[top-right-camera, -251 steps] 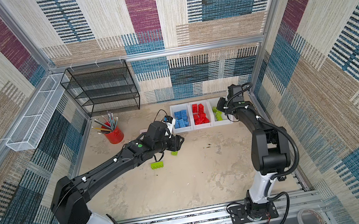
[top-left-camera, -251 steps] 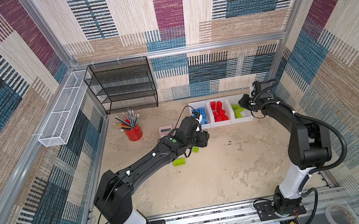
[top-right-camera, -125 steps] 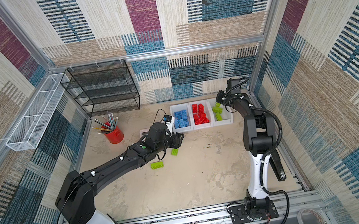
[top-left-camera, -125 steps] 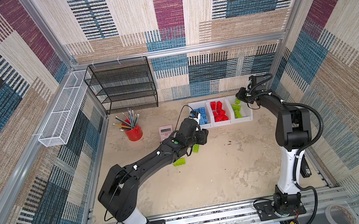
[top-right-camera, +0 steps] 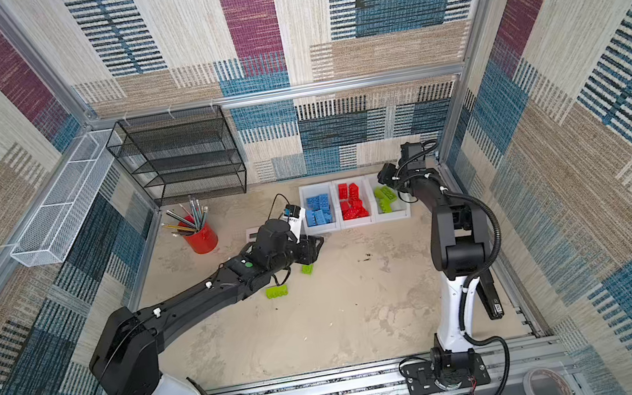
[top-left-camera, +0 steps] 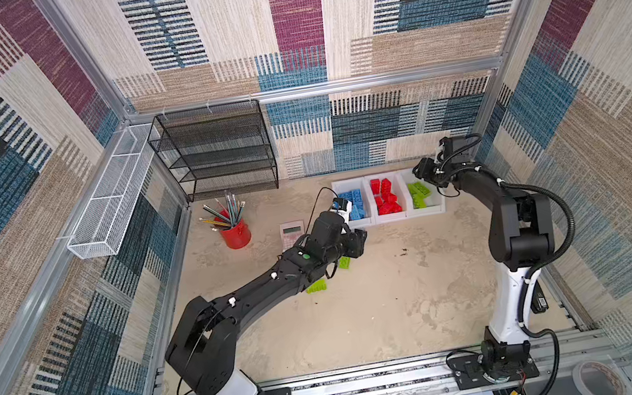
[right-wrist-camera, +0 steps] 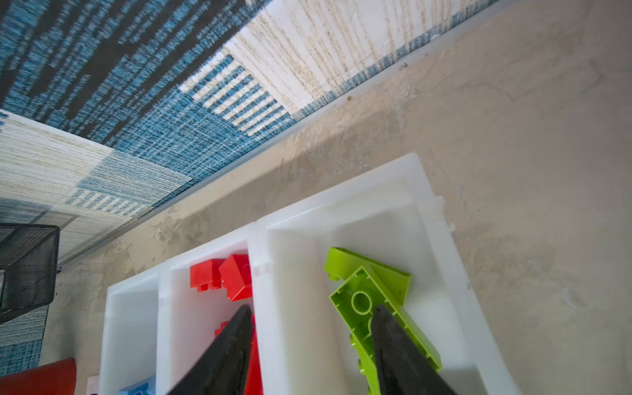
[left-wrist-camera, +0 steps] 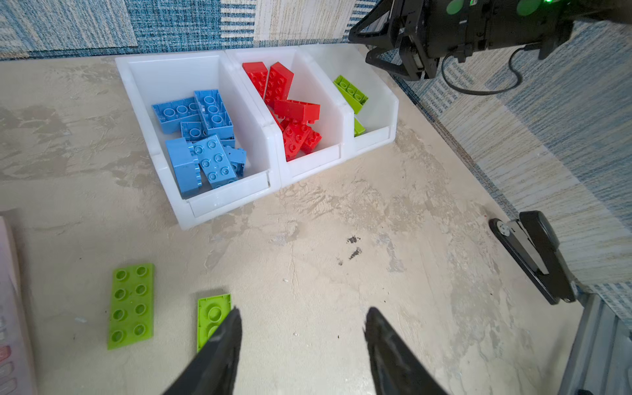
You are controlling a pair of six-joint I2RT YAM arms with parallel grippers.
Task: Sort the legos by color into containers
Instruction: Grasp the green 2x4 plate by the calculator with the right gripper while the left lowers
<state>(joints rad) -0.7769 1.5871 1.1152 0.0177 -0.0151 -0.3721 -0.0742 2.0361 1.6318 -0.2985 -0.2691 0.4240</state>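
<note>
Though both spread empty, left gripper [left-wrist-camera: 302,311] and right gripper [right-wrist-camera: 312,307] each half-hide green legos [left-wrist-camera: 212,309].

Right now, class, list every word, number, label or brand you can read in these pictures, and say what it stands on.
No text can be read in any view.
Pink calculator: keys and display too small and blurred.
White sticker on the right arm: too small to read.
Legos: no lettering legible on the studs.
</note>
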